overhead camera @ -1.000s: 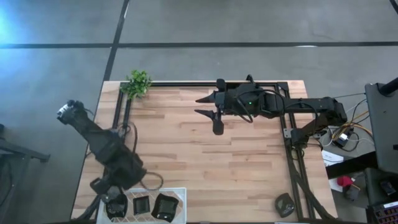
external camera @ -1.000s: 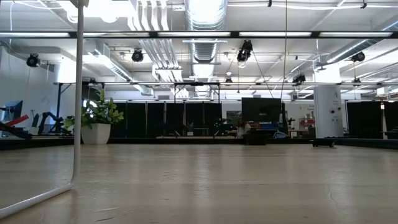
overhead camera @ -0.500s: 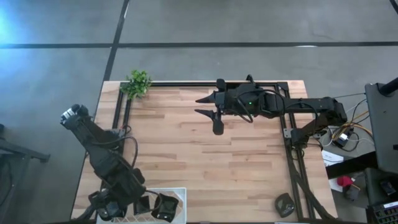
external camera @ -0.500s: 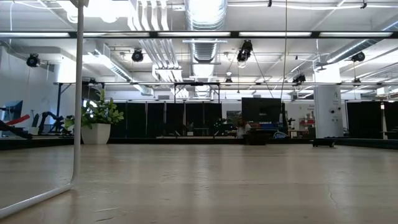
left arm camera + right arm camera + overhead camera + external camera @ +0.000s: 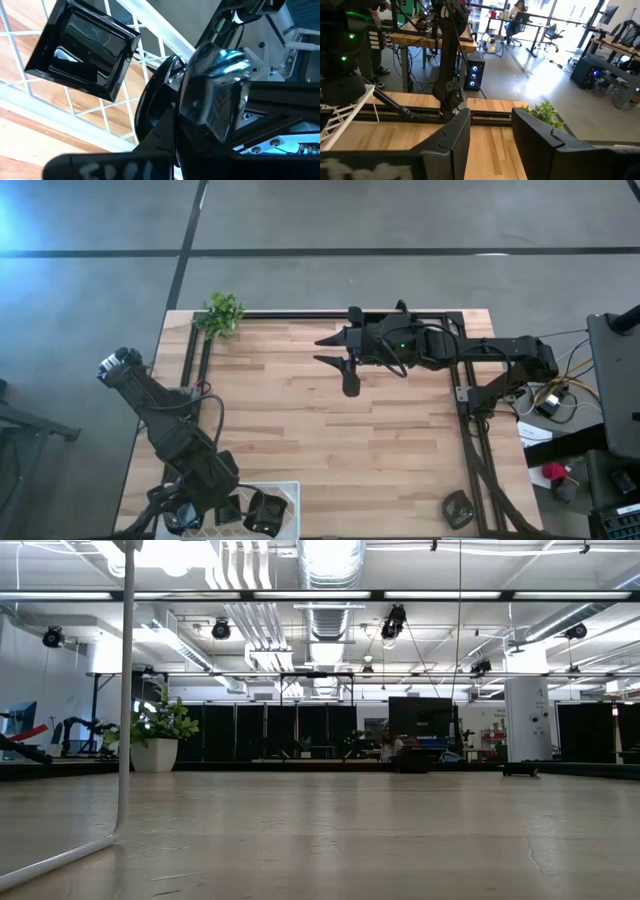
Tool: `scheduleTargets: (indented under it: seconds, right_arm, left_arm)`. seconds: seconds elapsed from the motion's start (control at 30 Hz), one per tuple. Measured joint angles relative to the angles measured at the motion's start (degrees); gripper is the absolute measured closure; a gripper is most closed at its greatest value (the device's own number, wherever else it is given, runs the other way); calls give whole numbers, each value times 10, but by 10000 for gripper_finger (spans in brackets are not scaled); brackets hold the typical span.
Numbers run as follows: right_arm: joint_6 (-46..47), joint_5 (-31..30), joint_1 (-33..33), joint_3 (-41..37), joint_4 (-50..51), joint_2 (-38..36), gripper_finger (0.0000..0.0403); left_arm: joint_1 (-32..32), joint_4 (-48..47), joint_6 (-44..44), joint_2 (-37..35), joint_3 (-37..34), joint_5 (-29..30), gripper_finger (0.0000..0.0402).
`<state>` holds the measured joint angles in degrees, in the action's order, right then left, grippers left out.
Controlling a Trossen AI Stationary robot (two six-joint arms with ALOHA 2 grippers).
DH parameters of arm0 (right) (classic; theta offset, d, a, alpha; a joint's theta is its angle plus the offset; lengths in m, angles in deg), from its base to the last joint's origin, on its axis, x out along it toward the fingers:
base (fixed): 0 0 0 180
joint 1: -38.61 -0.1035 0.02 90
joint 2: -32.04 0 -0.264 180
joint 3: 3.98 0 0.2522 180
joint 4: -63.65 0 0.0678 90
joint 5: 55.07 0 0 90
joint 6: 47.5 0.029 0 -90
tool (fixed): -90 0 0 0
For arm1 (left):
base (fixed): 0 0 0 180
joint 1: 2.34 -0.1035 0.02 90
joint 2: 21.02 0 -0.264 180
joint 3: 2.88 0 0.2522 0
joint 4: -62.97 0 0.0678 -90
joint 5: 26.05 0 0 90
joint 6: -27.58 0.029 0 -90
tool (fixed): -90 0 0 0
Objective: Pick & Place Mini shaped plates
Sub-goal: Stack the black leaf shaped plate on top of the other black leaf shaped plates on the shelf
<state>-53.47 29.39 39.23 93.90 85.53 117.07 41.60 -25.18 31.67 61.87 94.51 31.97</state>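
Wooden table (image 5: pixel 330 430) was seen largely bare from above; the left gripper (image 5: pixel 185 515) was lowered over the white wire rack (image 5: pixel 285 490) at the near edge, jaws shut on a mini plate (image 5: pixel 215 95). A square plate (image 5: pixel 82 47) lay in the rack. The right gripper (image 5: pixel 490 132), jaws parted and empty, was held over the far side near the plant (image 5: pixel 220 313). No legible writing was found.

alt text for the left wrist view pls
The left gripper is shut on a glossy black mini plate, over a white wire rack. A square black plate lies in the rack beside it.
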Motion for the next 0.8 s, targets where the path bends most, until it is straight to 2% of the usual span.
scheduleTargets:
  seconds: [0.57,0.8]
  right_arm:
    - [0,0,0,0,1,0,270]
    - [0,0,0,0,2,0,271]
  left_arm:
    - [-3,-3,-16,-2,0,-1,349]
    - [-4,-16,-21,-3,-1,-1,344]
